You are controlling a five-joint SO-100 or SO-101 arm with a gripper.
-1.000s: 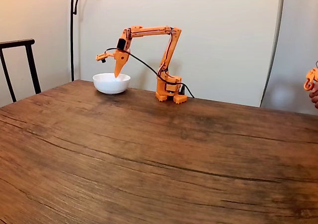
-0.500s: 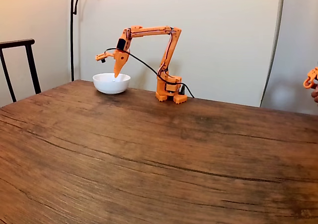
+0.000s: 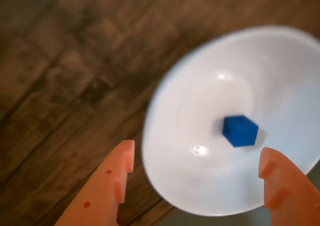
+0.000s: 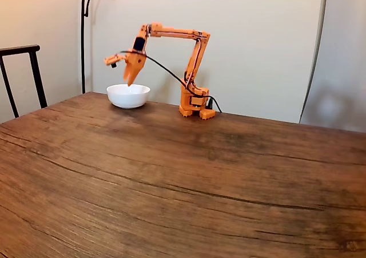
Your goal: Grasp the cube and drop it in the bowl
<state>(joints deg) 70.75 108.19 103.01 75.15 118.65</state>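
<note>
Cube [image 3: 240, 131] inside bowl [image 3: 175, 171], fingers [image 3: 117, 173] spread above

One blue cube [image 3: 240, 131], one white bowl [image 3: 280, 70], one arm [image 4: 183, 52], one chair [image 4: 23, 69].

A room in a home, by the look of it: a broad table [image 4: 171, 178] of dark, heavily grained wood stands against plain cream walls [image 4: 251, 35]. A black-framed chair [image 4: 23, 75] sits at the table's far left edge in the fixed view, beside the thin dark pole of a floor lamp [image 4: 83, 35]. A pale curtain or panel [image 4: 340, 58] hangs at the right. A small orange hobby robot arm [image 4: 191, 69] and a white bowl [image 4: 128, 95] share the table.
</note>
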